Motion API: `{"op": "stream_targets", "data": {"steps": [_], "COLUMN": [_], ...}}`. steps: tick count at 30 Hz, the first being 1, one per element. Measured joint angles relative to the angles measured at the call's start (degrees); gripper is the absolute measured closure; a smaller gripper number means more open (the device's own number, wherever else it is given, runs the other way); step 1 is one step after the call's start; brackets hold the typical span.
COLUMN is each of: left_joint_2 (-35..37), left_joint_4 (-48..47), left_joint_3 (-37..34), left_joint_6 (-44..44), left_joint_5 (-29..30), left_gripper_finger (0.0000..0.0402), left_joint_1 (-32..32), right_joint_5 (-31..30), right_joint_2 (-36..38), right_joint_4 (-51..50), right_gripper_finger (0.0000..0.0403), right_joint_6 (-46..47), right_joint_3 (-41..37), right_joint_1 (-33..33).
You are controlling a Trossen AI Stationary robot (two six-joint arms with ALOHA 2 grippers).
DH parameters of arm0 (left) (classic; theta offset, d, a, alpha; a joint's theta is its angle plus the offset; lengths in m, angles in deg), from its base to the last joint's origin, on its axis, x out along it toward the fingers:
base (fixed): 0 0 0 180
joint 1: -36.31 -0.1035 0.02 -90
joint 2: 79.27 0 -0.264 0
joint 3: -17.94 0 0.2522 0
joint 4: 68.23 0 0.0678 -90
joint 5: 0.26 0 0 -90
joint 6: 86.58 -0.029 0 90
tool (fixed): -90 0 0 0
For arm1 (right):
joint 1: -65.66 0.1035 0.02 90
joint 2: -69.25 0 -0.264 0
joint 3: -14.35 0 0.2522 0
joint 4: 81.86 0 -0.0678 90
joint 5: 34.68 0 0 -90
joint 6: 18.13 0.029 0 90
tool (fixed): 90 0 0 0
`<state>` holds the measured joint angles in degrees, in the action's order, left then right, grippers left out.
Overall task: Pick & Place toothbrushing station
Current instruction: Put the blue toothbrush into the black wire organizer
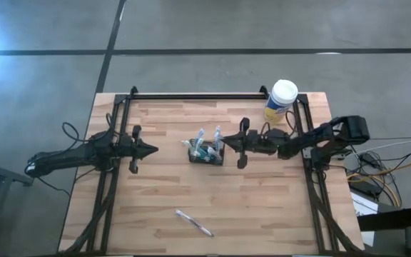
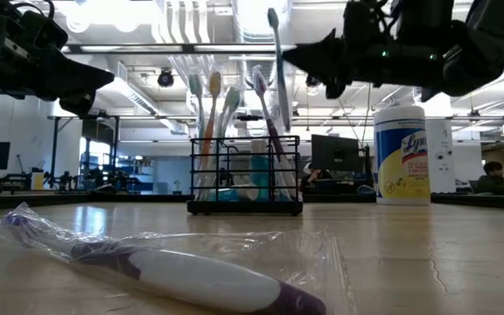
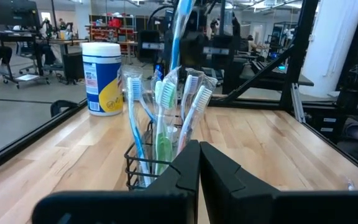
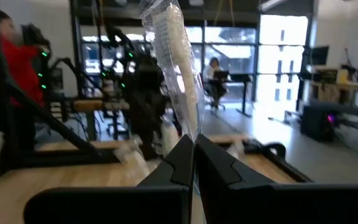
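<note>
At table centre in the high view sits the toothbrushing station (image 1: 206,153), a black wire holder with its long axis running left to right across the table; I cannot make out its contents there beyond pale wrapped brush tops. From the low view I count several brushes standing upright in it, heads up. My right gripper (image 1: 225,146) is at the holder's 3 o'clock, fingers pinched together on a wrapped toothbrush (image 4: 174,59) that stands upright; its lower end is hidden behind the fingers in the right wrist view. My left gripper (image 1: 153,150) waits at the holder's 9 o'clock, well apart from it, fingers closed and holding nothing. A second bagged toothbrush (image 1: 193,223) lies flat at 6 o'clock, near the front edge. A white-lidded wipes canister (image 1: 281,100) stands at 2 o'clock.
</note>
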<state>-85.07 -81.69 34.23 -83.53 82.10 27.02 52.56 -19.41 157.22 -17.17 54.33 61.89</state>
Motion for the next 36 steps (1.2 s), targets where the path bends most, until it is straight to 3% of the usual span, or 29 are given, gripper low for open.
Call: {"op": "stream_targets", "data": {"steps": [15,26,36], "left_joint_2": [0.0,0.0,0.0], "left_joint_4": [-0.5,-1.6,-1.6], "left_joint_3": [0.0,0.0,0.0], "left_joint_6": [0.0,-0.1,-1.4], "left_joint_5": [0.0,0.0,0.0], "left_gripper_finger": [0.0388,0.0388,0.0388], "left_joint_1": [0.0,0.0,0.0], "right_joint_5": [-9.1,-15.5,-20.8], "right_joint_2": [-8.2,-21.3,-26.5], "right_joint_4": [1.4,16.4,17.2], "right_gripper_finger": [0.0394,0.0394,0.0394], "right_joint_6": [-0.3,2.0,3.5], "right_joint_3": [0.3,0.1,1.8], "right_joint_1": [0.6,3.4,5.3]}}
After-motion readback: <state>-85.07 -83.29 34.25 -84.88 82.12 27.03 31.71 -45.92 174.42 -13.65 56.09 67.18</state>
